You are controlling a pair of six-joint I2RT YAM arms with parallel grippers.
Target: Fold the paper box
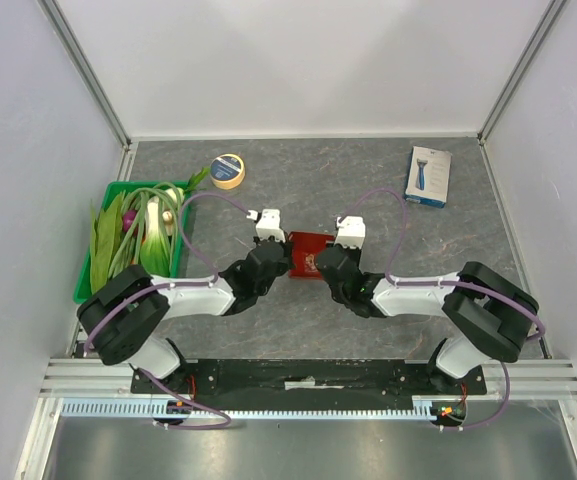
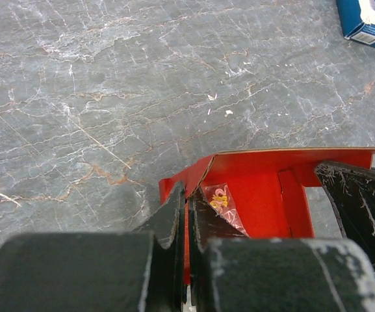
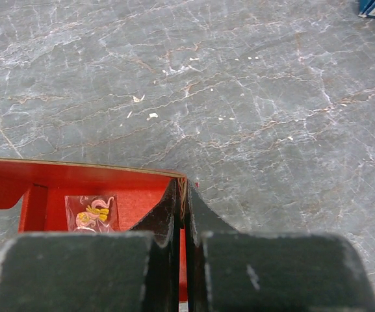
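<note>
Dead centre of the top view sits the red paper box (image 1: 309,242) on the grey table (image 1: 368,190), walls partly raised, and both arms are on it. The left gripper (image 1: 284,257) has its jaws pinched tight on the box's left wall, red card showing between the fingers in the lower middle of its wrist view. The right gripper (image 1: 321,262) is clamped just as narrowly on the right wall, with a small clear packet (image 3: 93,213) lying inside the box at lower left of its wrist view.
</note>
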